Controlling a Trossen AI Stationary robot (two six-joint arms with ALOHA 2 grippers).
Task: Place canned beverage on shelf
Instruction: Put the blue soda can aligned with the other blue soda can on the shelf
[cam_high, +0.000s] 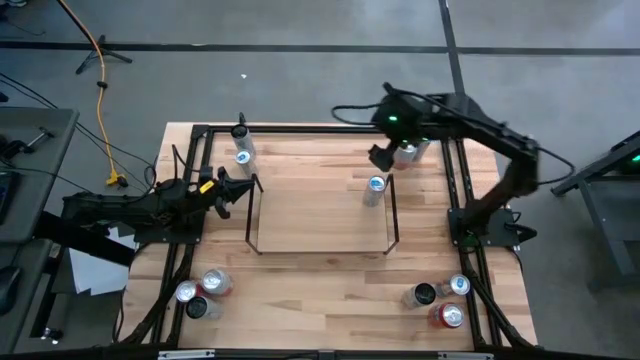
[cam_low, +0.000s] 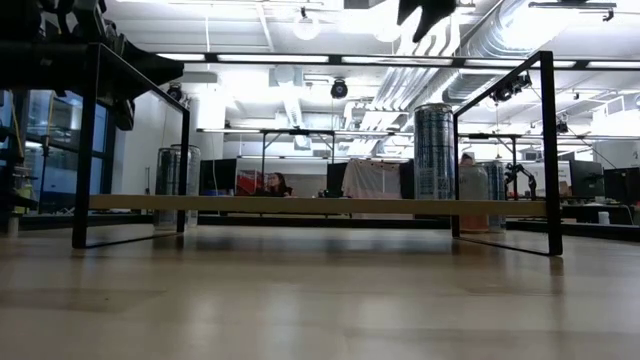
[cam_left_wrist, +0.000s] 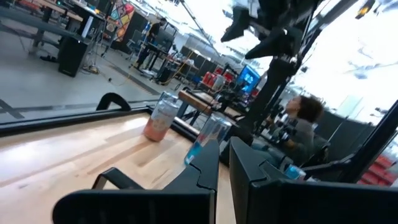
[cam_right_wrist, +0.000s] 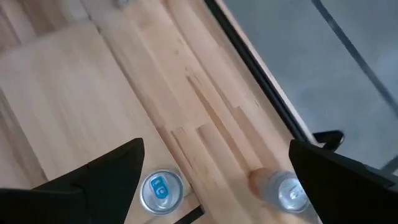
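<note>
I see the blue-topped can (cam_high: 376, 187) standing upright on the shelf (cam_high: 320, 215), at its far right corner, touching nothing else. My right pincer (cam_high: 385, 157) hangs above and just beyond it, fingers spread wide and empty, with the can and a second, clear-looking can (cam_right_wrist: 283, 188) on the tabletop (cam_high: 330, 290) both below it. My left pincer (cam_high: 243, 187) waits at the shelf's left end, fingers pressed together on nothing. More cans stand at the near corners.
</note>
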